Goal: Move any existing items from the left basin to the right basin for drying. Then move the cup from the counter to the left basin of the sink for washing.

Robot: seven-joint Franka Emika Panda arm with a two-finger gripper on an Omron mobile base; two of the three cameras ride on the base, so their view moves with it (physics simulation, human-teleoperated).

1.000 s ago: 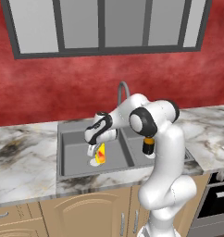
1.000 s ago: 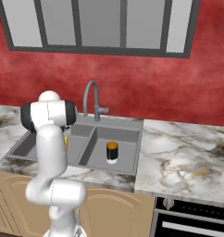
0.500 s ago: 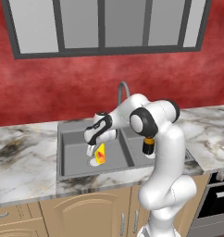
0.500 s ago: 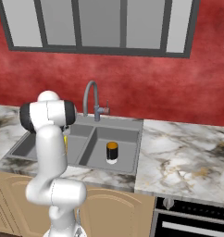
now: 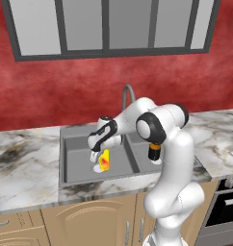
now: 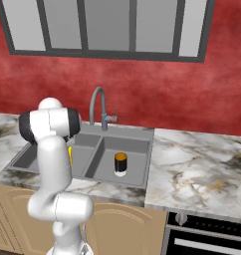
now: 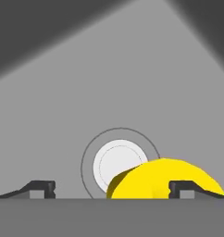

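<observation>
Final step: small bright yellow cup [image 5: 104, 160] now in dark grey left basin [image 5: 75, 149], over white round drain [image 7: 115, 165]. Fingers [image 7: 41, 187] spread, released. Black orange-topped jar [image 6: 120, 163] in right basin [image 6: 137, 149]. Next, I judge: lift hand straight up, clear of cup.

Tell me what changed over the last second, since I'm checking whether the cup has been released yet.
The end effector has opened over the left basin: its fingertips now stand wide apart, letting go of the yellow cup, which sits by the white drain. The arm, the cup's place and the black jar in the right basin look unchanged.
</observation>
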